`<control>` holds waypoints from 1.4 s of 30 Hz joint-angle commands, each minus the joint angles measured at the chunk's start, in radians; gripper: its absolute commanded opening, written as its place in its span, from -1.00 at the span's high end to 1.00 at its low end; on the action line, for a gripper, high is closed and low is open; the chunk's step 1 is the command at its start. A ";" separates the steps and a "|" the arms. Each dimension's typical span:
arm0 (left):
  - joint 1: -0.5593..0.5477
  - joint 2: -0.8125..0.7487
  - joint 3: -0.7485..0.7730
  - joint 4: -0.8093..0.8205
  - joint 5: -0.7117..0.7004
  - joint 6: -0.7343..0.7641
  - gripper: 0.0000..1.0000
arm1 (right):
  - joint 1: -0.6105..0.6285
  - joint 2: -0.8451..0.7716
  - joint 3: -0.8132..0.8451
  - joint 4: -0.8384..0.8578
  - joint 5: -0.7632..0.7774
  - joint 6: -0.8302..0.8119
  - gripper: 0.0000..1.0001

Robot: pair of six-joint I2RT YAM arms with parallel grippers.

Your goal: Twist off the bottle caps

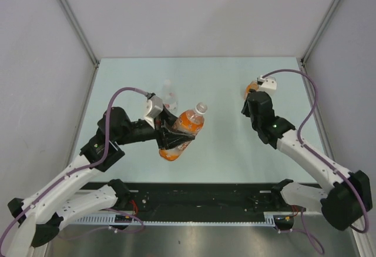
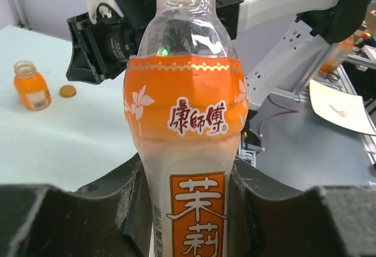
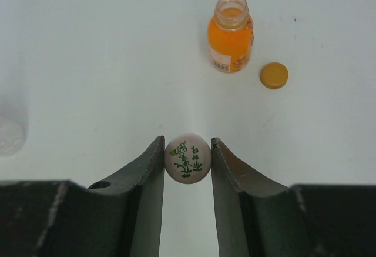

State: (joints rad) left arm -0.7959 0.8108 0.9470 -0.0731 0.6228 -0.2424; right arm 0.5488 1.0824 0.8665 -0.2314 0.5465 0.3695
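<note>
Your left hand [image 1: 171,134] is clamped on the tall orange-drink bottle [image 1: 183,129], which is tilted with its neck toward 1 o'clock above mid-table. The neck top is white; I can't tell if that's a cap. Your right hand [image 3: 187,150] is pinching a white cap [image 3: 187,160] with a green print. The squat orange bottle [image 3: 231,33] stands open at the table's 2 o'clock, with the orange cap [image 3: 274,74] flat at its 4 o'clock, apart from it. The clear bottle [image 1: 169,98] stands at 11 o'clock of the tall one. The table [image 1: 223,151] is pale mint and matte, enclosed by white walls [image 1: 200,16] with metal corner posts [image 1: 73,19].
</note>
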 commanded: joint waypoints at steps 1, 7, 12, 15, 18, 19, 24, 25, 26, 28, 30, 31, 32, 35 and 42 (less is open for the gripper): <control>0.006 -0.036 -0.027 -0.025 -0.112 0.017 1.00 | -0.052 0.129 -0.029 0.142 0.044 0.085 1.00; 0.006 -0.082 -0.071 -0.027 -0.152 0.009 1.00 | -0.131 0.365 -0.040 0.221 -0.061 0.126 1.00; 0.006 -0.110 -0.094 -0.034 -0.161 0.015 1.00 | -0.154 0.477 -0.040 0.300 -0.080 0.151 1.00; 0.006 -0.119 -0.103 -0.034 -0.166 0.017 1.00 | -0.167 0.516 -0.037 0.325 -0.098 0.157 1.00; 0.006 -0.119 -0.109 -0.036 -0.166 0.017 0.99 | -0.176 0.583 -0.024 0.328 -0.114 0.155 1.00; 0.006 -0.119 -0.111 -0.034 -0.166 0.017 1.00 | -0.179 0.593 -0.021 0.326 -0.115 0.157 1.00; 0.004 -0.121 -0.125 -0.025 -0.172 0.014 1.00 | -0.190 0.629 -0.021 0.331 -0.126 0.164 1.00; 0.006 -0.121 -0.128 -0.024 -0.172 0.014 1.00 | -0.190 0.639 -0.020 0.337 -0.128 0.163 1.00; 0.006 -0.121 -0.128 -0.021 -0.175 0.012 1.00 | -0.191 0.642 -0.018 0.339 -0.128 0.158 0.96; 0.006 -0.119 -0.129 -0.017 -0.175 0.011 1.00 | -0.193 0.652 -0.012 0.339 -0.131 0.160 0.88; 0.006 -0.116 -0.129 -0.017 -0.176 0.011 1.00 | -0.194 0.662 -0.003 0.333 -0.138 0.158 0.74; 0.006 -0.113 -0.129 -0.017 -0.175 0.011 1.00 | -0.194 0.669 0.008 0.328 -0.140 0.160 0.63; 0.006 -0.111 -0.128 -0.019 -0.176 0.011 1.00 | -0.196 0.675 0.012 0.323 -0.143 0.160 0.57; 0.006 -0.114 -0.132 -0.022 -0.176 0.011 1.00 | -0.197 0.683 0.025 0.310 -0.148 0.163 0.23; 0.006 -0.113 -0.140 -0.014 -0.184 0.006 1.00 | -0.196 0.679 0.026 0.273 -0.148 0.187 -0.18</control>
State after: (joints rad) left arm -0.7952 0.7021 0.8127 -0.1223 0.4530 -0.2420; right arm 0.3561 1.7477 0.8719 0.0818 0.3969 0.5266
